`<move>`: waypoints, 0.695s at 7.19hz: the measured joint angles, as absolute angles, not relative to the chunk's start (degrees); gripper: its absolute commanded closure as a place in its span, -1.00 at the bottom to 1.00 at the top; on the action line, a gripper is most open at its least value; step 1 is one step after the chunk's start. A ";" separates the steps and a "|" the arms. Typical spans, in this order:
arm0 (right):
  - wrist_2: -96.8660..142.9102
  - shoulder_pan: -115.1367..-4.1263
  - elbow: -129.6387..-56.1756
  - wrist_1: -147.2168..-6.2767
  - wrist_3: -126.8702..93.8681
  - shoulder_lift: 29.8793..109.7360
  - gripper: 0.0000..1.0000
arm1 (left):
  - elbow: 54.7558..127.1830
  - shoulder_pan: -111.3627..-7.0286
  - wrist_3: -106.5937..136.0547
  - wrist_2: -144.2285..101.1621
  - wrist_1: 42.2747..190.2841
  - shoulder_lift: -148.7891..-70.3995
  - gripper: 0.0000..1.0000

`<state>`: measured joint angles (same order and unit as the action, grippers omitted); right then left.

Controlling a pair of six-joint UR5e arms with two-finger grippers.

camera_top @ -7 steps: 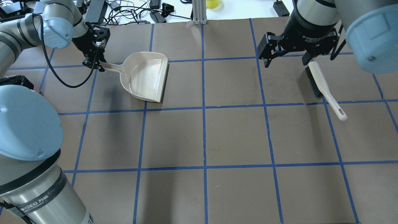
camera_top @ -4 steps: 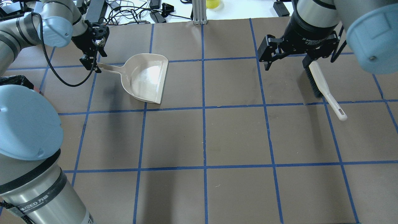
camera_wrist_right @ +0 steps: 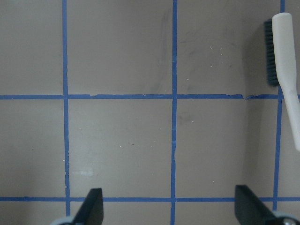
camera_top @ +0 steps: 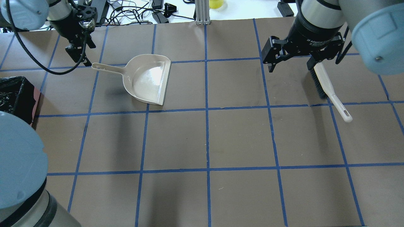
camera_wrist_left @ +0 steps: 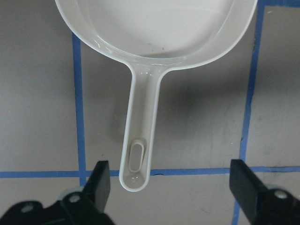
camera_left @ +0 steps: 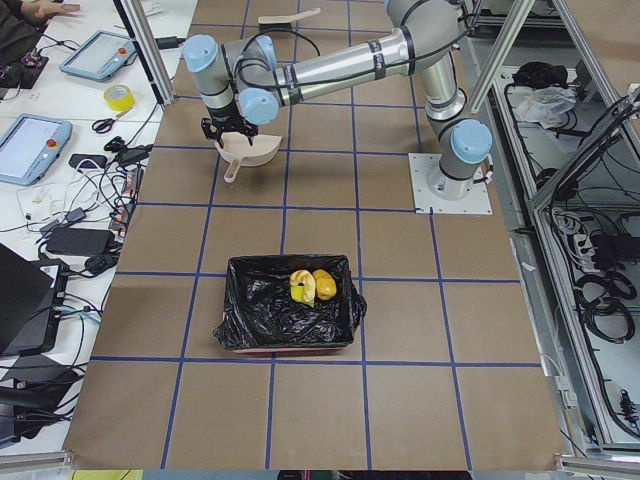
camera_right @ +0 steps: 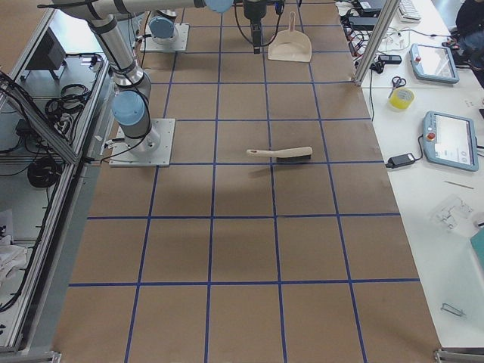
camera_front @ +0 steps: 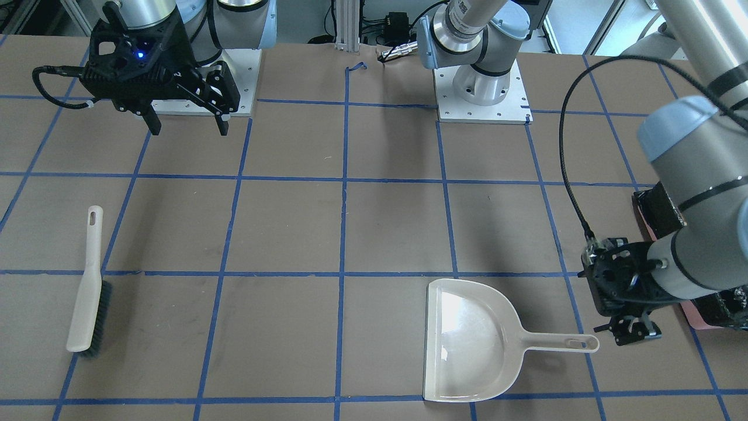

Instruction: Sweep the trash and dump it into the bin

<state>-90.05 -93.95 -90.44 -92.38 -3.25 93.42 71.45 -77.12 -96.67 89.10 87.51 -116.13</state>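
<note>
Since the trash already lies inside the bin at the table's left end, we judge it light, part soft, part slick; better tipped from the dustpan, held by its stiff handle, than pinched. On the left gripper and right gripper, fingers apart, both empty. Only the left side view shows the bin's contents; overhead catches its corner.

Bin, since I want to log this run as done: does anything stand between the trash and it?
Nothing visible does. The trash already lies inside the bin, on its black liner, and the dustpan is empty.
</note>
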 measured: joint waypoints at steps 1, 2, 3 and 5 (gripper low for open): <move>-90.02 -93.95 -90.44 -92.37 -3.25 93.41 -1.00 | 71.56 -77.58 -91.97 88.70 90.65 -112.77 -0.85; -90.01 -93.94 -90.44 -92.44 -3.25 93.38 -1.00 | 71.91 -79.19 -84.65 87.73 92.79 -109.85 -0.85; -90.00 -93.91 -90.44 -92.56 -3.25 93.36 -1.00 | 72.41 -82.06 -75.64 86.62 93.82 -107.47 -0.85; -90.00 -93.85 -90.44 -92.61 -3.25 93.34 -1.00 | 72.90 -86.87 -57.88 85.77 94.35 -104.01 -0.85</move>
<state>-90.00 -93.85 -90.44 -92.61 -3.25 93.34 72.90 -86.87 -57.88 85.77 94.35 -104.01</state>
